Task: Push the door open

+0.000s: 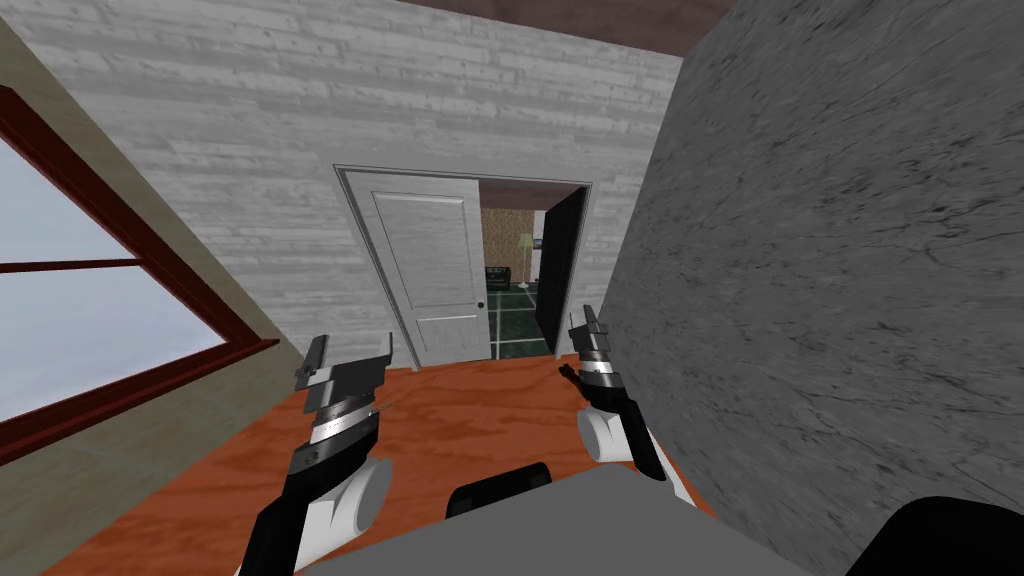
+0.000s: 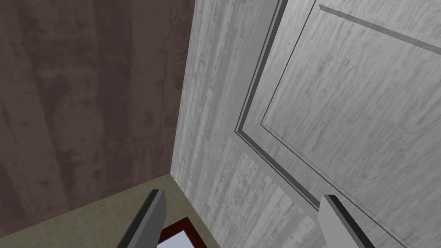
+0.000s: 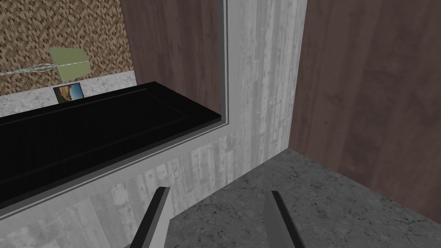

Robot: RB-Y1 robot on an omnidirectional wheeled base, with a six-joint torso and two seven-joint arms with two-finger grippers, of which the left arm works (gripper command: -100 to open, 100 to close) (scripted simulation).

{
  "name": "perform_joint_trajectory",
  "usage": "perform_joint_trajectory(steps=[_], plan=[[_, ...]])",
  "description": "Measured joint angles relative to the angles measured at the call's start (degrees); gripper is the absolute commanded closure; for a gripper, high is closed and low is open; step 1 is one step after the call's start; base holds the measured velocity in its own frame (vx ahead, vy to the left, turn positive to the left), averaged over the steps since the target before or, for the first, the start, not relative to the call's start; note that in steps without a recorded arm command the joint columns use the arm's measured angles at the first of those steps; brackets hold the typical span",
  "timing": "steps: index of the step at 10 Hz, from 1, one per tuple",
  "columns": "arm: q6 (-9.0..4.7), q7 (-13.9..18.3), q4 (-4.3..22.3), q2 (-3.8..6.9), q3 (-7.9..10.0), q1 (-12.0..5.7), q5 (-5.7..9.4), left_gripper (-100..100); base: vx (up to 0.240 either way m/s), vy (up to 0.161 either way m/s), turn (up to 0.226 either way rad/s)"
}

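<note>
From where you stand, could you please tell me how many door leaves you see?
2: a white leaf shut on the left, a black leaf swung open on the right.

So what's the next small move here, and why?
Probably drive forward toward the white door: it looks shut beside the open dark door, and a stretch of orange floor lies between it and the open left gripper and right gripper.

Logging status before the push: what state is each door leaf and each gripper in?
white door leaf: shut, flush with the wall.
dark door leaf: swung open, away from me.
left gripper: open, holding nothing, short of the doorway.
right gripper: open, holding nothing.
</note>
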Motion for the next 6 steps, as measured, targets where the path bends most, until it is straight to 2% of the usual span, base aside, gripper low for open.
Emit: perform_joint_trajectory(steps=[3, 6], plan=[[-0.31, 2.4, 3.7, 0.80, -0.02, -1.38, 1.60, -100, 0.085, 0.019, -0.106], [-1.48, 5.2, 8.6, 1.51, -0.18, -3.01, 3.25, -100, 0.093, 0.028, -0.124]])
